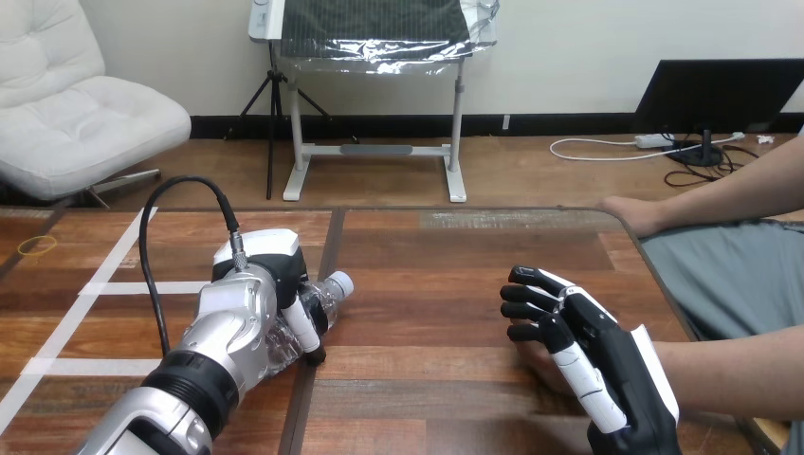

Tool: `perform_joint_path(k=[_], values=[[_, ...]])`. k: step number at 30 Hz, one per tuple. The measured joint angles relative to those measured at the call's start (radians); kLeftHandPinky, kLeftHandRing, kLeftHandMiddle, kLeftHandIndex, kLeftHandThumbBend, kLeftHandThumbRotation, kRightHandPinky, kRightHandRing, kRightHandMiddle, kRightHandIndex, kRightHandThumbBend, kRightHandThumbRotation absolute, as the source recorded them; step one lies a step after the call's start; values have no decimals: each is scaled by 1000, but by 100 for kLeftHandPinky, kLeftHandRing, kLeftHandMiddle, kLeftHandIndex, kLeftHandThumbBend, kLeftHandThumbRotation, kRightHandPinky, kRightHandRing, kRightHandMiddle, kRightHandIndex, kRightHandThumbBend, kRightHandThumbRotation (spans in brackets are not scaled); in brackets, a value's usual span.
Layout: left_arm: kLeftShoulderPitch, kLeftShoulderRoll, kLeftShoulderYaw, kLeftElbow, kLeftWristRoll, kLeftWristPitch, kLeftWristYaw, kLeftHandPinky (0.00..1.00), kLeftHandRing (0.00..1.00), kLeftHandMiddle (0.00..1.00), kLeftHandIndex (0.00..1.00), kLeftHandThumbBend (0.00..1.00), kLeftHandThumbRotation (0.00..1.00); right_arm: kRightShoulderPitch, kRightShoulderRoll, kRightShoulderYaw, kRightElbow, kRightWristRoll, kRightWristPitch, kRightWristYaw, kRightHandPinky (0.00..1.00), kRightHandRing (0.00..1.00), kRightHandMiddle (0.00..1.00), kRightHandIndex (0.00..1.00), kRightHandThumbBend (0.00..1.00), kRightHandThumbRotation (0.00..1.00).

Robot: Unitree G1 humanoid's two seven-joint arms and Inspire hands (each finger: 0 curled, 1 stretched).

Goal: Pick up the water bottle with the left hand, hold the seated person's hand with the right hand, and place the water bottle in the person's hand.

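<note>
We have the water bottle (325, 297) lying on its side on the worktop (427, 284), left of the middle, not yet lifted. Its long axis runs from near-left to far-right, and the cap (341, 282) points far and right, poking out past the hand.

The left hand (270, 270) sits right on top of it, coming in along that same axis from the near-left. Its fingers are curled down over the clear body, one reaching the wood on the right side. We call that a grip closed on the bottle, though the thumb is hidden from us.

Over to the right, well apart from the bottle, the right hand (607, 355) lies over the person's hand (537, 366), which is held up above the worktop. We cannot tell whether it actually grips that hand or just covers it.

So the coming move, we judge, turns on one thing: the bottle has to rise and travel rightward, cap leading, across the bare wood between the two hands.
</note>
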State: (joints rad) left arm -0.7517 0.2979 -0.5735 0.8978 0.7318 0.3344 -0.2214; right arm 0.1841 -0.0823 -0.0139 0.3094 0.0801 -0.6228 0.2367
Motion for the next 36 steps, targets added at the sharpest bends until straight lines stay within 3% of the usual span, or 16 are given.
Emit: perform_joint_path(k=[3,9,13,24,36], values=[[24,0,26,-21,-23,-5,51,13,22,33,47,76,0,0,0,0,0,0,0,0,69,75,76,78,76,78],[97,0,96,-98,-84,-30,149,14,23,33,43,77,0,2,-3,-4,0,-24,-1,-18,68,73,76,77,78,81],[143,-3,147,-159,-140,-33,170,18,27,37,43,76,0,3,-6,-8,0,-60,-1,-44,67,73,75,77,79,82],[285,-9,265,-337,-278,-64,209,21,30,37,43,71,0,14,-9,-19,0,-63,-1,-46,72,76,78,79,84,81],[451,-30,360,-508,-390,-108,251,24,32,39,44,67,0,15,-49,-35,0,-92,-1,-48,74,79,79,78,81,81]])
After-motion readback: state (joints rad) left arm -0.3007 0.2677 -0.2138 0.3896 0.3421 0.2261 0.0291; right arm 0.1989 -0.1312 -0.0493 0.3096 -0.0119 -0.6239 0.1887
